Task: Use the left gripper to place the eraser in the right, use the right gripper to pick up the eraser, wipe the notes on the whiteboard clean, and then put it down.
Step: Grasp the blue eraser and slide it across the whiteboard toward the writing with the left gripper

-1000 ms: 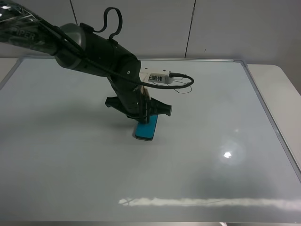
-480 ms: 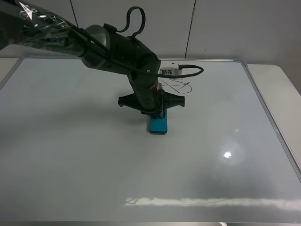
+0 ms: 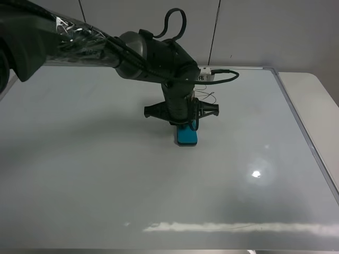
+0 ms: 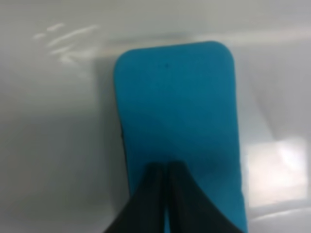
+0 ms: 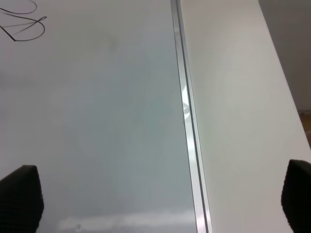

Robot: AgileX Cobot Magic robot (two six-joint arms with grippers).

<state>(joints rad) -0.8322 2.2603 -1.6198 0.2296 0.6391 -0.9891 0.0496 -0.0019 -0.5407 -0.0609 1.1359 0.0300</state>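
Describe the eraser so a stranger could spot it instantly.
Start at the large glossy white silver-framed whiteboard. Near its middle, under the black left pincer, lies a small teal rounded-rectangle eraser. It is the only coloured thing there; the thin black scribble is just beyond.

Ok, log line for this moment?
left gripper: shut, tips on eraser | eraser: flat on whiteboard | scribble: unwiped | right gripper: open, empty, above whiteboard edge

Grey panelled wall, white table
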